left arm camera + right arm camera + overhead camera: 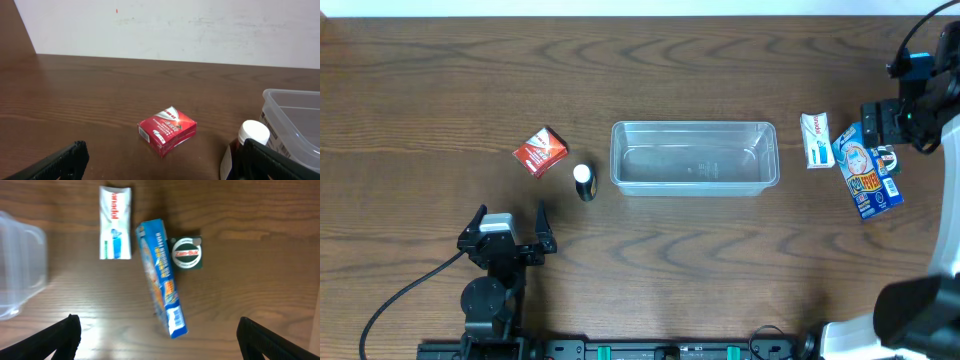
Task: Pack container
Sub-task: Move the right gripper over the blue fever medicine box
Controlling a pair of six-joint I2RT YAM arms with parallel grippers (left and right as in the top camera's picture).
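The container (pixel 695 157) is a clear rectangular tub lying empty at the middle of the table; its corner also shows in the left wrist view (pixel 295 117) and the right wrist view (pixel 20 270). My left gripper (pixel 511 218) is open near the front left, nothing between its fingers (pixel 60 162). Ahead of it lie a small red box (pixel 167 130) and a dark bottle with a white cap (pixel 250 142). My right gripper (pixel 165 340) is open above a blue carton (pixel 160 277), with its fingers well apart on either side.
A white toothpaste box (pixel 115 222) and a green square box (pixel 187 253) lie beside the blue carton (pixel 868 170), right of the container. The red box (pixel 540 151) and bottle (pixel 584 182) lie left of it. A cable runs from the left gripper's wrist.
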